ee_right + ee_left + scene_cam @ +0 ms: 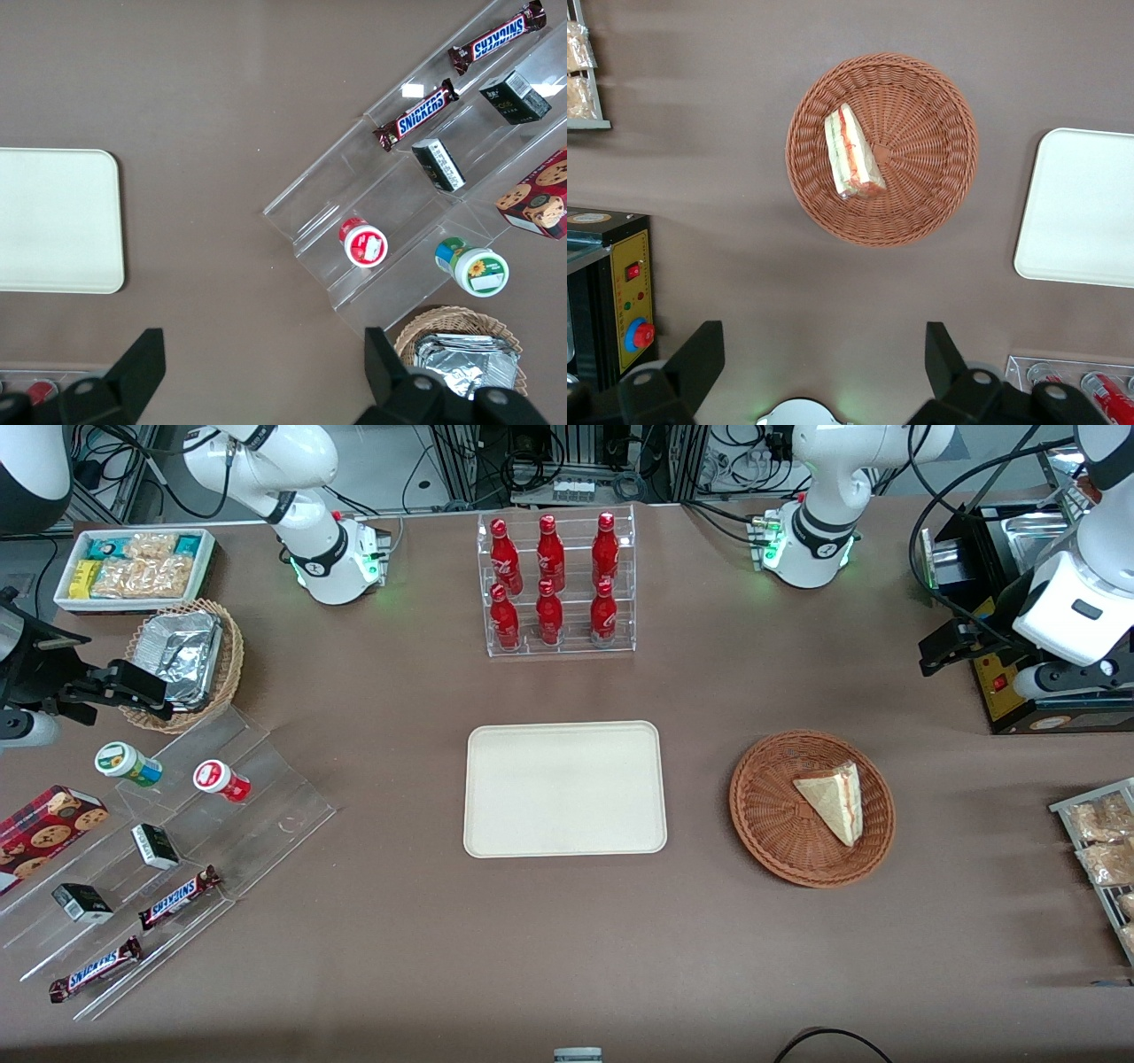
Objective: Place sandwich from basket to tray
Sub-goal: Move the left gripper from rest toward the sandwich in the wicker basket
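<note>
The sandwich [833, 800] lies in the basket [771, 824], beside the bare tray [564, 788]. Farther back, at the working arm's end, the gripper [824, 359] hangs high, jaws wide open, seemingly holding nothing.

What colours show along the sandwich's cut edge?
Red, white and green layers on the sandwich, clearest in the left wrist view; the open gripper hangs above the table.

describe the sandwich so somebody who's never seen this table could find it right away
Start at the cream tray mid-table, then look toward the working arm's end to the round reddish-brown basket. The sandwich lies in it, a pale triangular wedge with red, white and green layers on its cut edge. The gripper hangs open, clear of it.
</note>
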{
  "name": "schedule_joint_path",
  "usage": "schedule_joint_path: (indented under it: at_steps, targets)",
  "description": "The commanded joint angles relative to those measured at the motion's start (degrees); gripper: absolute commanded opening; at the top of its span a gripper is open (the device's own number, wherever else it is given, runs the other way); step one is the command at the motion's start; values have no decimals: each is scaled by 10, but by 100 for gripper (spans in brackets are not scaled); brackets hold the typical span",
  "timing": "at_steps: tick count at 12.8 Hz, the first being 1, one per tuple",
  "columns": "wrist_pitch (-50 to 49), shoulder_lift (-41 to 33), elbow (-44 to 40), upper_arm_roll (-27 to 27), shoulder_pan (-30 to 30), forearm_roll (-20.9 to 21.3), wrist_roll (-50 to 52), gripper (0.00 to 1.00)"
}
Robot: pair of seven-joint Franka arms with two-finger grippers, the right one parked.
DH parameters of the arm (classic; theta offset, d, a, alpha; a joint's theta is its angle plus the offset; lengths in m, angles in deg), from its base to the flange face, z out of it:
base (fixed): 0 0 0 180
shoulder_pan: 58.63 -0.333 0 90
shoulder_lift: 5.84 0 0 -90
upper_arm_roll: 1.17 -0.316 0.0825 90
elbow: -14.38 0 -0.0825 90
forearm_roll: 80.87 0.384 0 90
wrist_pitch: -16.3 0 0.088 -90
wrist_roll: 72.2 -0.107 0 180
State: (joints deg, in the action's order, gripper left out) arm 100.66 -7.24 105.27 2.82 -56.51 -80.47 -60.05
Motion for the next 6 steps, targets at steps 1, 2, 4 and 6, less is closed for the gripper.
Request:
schedule_joint_path:
  at_steps: [1,2,4,6]
  targets:
    - [-10,-4,-4,-7,10,7,-5,100]
    - [-9,-3,-4,-7,10,7,-3,100]
    - [-8,-1,16,-8,9,8,-9,100]
    - [24,-4,66,-22,9,11,-10,100]
